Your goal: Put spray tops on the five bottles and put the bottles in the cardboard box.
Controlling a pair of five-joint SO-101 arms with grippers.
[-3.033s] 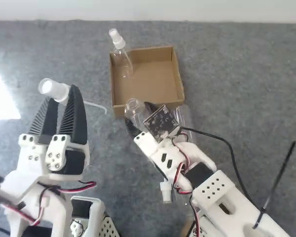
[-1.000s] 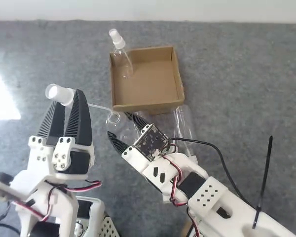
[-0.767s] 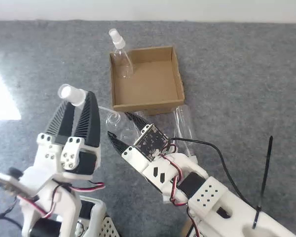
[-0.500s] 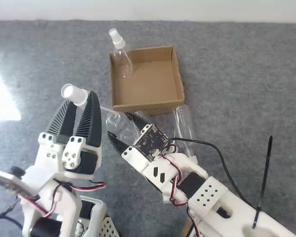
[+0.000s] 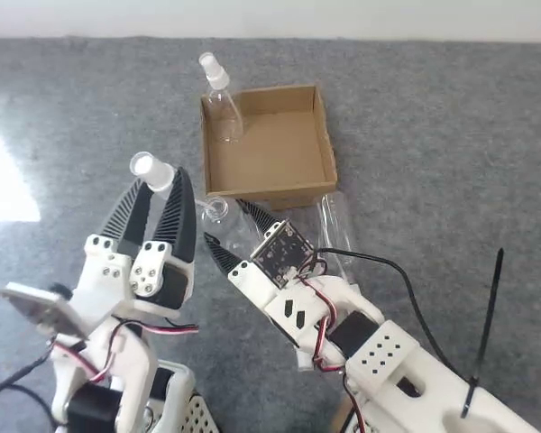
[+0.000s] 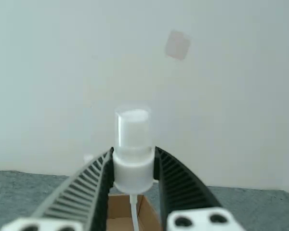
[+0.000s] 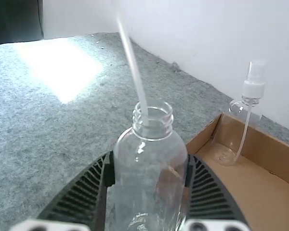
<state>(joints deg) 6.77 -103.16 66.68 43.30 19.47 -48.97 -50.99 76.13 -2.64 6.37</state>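
Note:
My left gripper (image 5: 159, 181) is shut on a white spray top (image 5: 151, 170), held raised with its cap up (image 6: 133, 149). The top's thin tube (image 7: 132, 62) slants down into the open neck of a clear bottle (image 7: 151, 159). My right gripper (image 7: 149, 192) is shut on that bottle (image 5: 218, 213), holding it upright just in front of the cardboard box (image 5: 269, 144). In the high view the two grippers meet, the right gripper (image 5: 225, 223) beside the left one. A capped bottle (image 5: 221, 99) leans in the box's far left corner.
Another clear bottle (image 5: 335, 225) lies on the grey mat beside the right arm, near the box's front right corner. The right arm's black cable (image 5: 406, 289) loops over the mat. The capped bottle (image 7: 245, 106) and box wall (image 7: 260, 159) are behind the held bottle.
The left gripper carried the spray top right toward the box and the held bottle. The right gripper, after drawing the bottle back from the box edge, edged it toward the box.

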